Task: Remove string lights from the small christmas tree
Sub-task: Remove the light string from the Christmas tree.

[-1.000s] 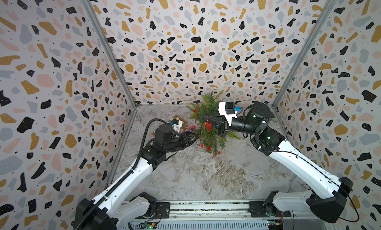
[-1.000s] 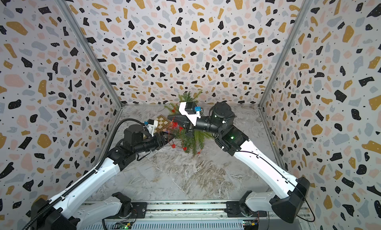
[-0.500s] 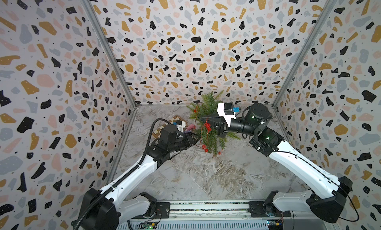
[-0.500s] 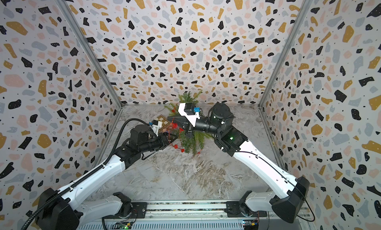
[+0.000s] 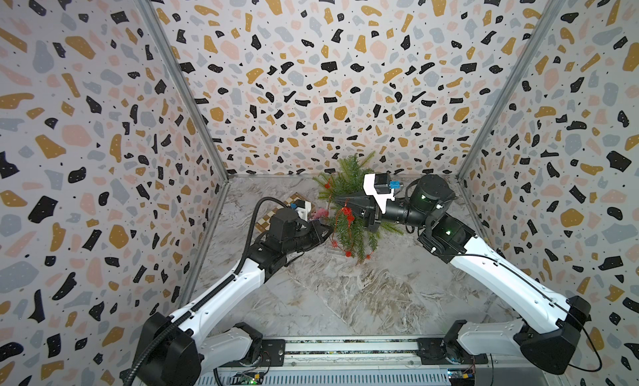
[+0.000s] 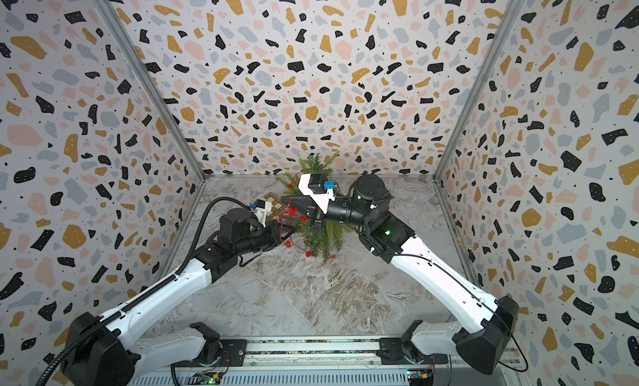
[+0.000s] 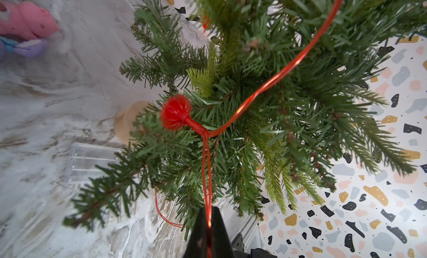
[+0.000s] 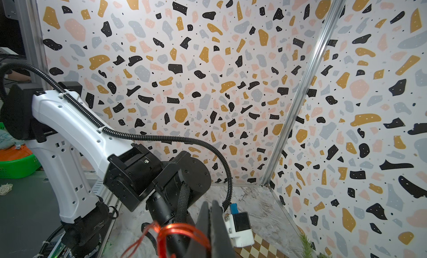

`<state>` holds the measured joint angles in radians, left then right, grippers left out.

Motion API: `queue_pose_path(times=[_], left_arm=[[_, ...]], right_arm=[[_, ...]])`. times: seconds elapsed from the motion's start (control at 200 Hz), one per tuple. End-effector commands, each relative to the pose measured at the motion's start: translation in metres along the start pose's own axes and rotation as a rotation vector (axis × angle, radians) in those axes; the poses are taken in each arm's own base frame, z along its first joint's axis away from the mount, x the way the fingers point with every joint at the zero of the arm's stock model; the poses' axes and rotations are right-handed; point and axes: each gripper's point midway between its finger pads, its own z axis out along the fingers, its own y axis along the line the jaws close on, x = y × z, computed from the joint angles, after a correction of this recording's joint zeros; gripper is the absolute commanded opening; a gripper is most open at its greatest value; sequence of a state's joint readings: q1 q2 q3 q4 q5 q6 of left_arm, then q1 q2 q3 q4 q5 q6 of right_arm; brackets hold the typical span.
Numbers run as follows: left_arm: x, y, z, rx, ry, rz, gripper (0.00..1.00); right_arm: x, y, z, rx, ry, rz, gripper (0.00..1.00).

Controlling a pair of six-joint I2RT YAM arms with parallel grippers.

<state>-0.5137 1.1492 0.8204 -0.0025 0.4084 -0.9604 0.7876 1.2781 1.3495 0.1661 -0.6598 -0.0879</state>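
Top views: your left gripper (image 5: 326,230) is at low branches of small christmas tree (image 5: 349,175). Right gripper (image 5: 338,202) enters from opposite side, higher; string lights (image 5: 346,215) dangle just beneath its tip.

Left wrist: you see jaws pinched tight on string lights (image 7: 265,88); red bulb just ahead, tree (image 7: 300,111) beyond.

Right wrist: jaws pressed together, string lights (image 8: 175,231) looped against them, seemingly nipped.

Marble-patterned grey-white tabletop (image 5: 345,298): enclosed on three sides by terrazzo-print wall panels (image 5: 328,73).
Tan-and-cream checkered board (image 6: 273,203): lies flat near the back left corner.
Pink-and-purple toy figure (image 7: 25,21): lies on the tabletop just beside the board.
Clear rectangular plastic box (image 7: 90,163): lies flat on the tabletop, apart from the toy.
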Motion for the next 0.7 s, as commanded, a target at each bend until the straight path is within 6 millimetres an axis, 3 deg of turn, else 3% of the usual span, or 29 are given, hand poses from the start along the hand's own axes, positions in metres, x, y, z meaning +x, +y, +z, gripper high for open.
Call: queue_pose_path(times=[0.0,0.466,0.696], left_arm=[[-0.01,-0.019,-0.013,0.023,-0.049,0.072,0.01],[-0.025,-0.047,-0.054,-0.068,-0.072,0.306,0.0],[-0.044,-0.055,-0.073,-0.114,-0.109,0.359,0.0]], right_arm=[[-0.021,0.006,-0.01,0.007,-0.045,-0.02,0.0],[-0.014,0.008,-0.01,0.004,-0.034,0.0,0.0],[-0.009,0.015,0.0,0.003,-0.008,-0.003,0.0]])
